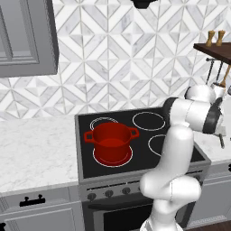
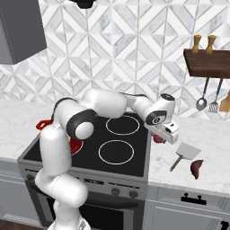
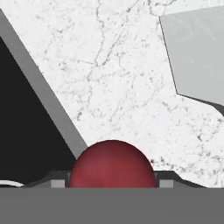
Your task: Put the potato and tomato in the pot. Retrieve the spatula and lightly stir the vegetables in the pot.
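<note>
The tomato (image 3: 112, 164), a round red ball, lies on the marble counter just right of the stove edge, and my gripper (image 3: 112, 183) is shut on it with a fingertip against each side. From the right base view the gripper (image 2: 160, 136) is down at the counter over the tomato (image 2: 157, 139). The spatula (image 2: 186, 152), a pale grey blade on a dark handle, lies flat just to the right; its blade (image 3: 197, 52) fills the hand view's upper right. The potato (image 2: 196, 167), a dark reddish-brown lump, sits further right. The red pot (image 1: 110, 142) stands on the front left burner, and no contents show.
The black stove top (image 2: 117, 152) lies left of the gripper, its grey rim (image 3: 48, 105) next to the tomato. A wooden shelf (image 2: 209, 63) on the wall holds two shakers, with a ladle (image 2: 202, 101) and other utensils hanging under it. My arm arches over the stove.
</note>
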